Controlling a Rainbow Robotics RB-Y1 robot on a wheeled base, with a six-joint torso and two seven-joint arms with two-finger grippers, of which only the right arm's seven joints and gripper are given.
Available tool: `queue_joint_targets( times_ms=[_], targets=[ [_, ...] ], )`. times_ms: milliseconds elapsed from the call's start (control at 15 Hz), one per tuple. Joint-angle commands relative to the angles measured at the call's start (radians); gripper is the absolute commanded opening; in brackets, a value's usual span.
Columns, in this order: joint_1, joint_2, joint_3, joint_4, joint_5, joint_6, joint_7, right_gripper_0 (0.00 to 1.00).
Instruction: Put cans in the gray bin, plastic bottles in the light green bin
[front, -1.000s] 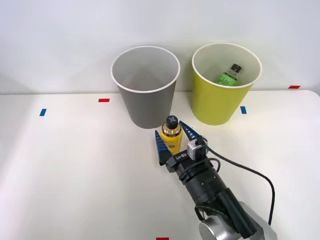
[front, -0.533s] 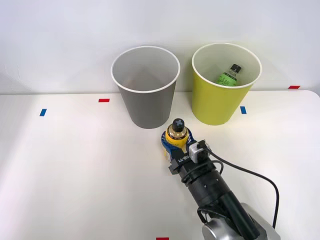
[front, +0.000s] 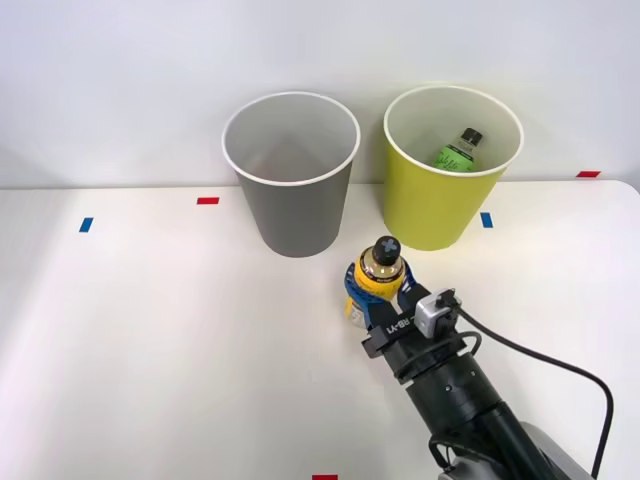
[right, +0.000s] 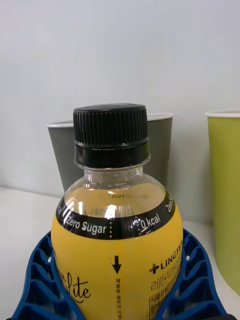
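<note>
Lifting yellow-label bottle (front: 377, 283) rightward, end effector (front: 378, 297) clamped.

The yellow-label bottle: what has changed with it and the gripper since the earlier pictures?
The right gripper closed on the yellow-label bottle and carried it toward the robot's right, nearer the light green bin. The gray bin and the green-label bottle stayed put.

The tool (front: 378, 297) has closed on the yellow-label bottle (front: 377, 282) and carried it rightward.
</note>
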Motion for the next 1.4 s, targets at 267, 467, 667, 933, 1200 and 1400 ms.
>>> queue_joint_targets(
  times_ms=[267,467,667,933,1200,1400],
  targets=[
    [0.064,-0.088,-0.101,-0.370,-0.029,0.289,-0.103,0.00],
    [0.064,-0.082,-0.170,-0.502,-0.037,0.376,-0.207,0.00],
    [0.032,-0.082,-0.230,-0.537,-0.040,0.376,-0.293,0.00],
    [-0.071,-0.076,-0.319,-0.559,-0.054,0.479,-0.329,0.00],
    [-0.222,-0.044,-0.451,-0.580,-0.077,0.765,-0.353,0.00],
    [-0.296,-0.044,-0.507,-0.563,-0.097,0.869,-0.378,0.00]
  ],
)
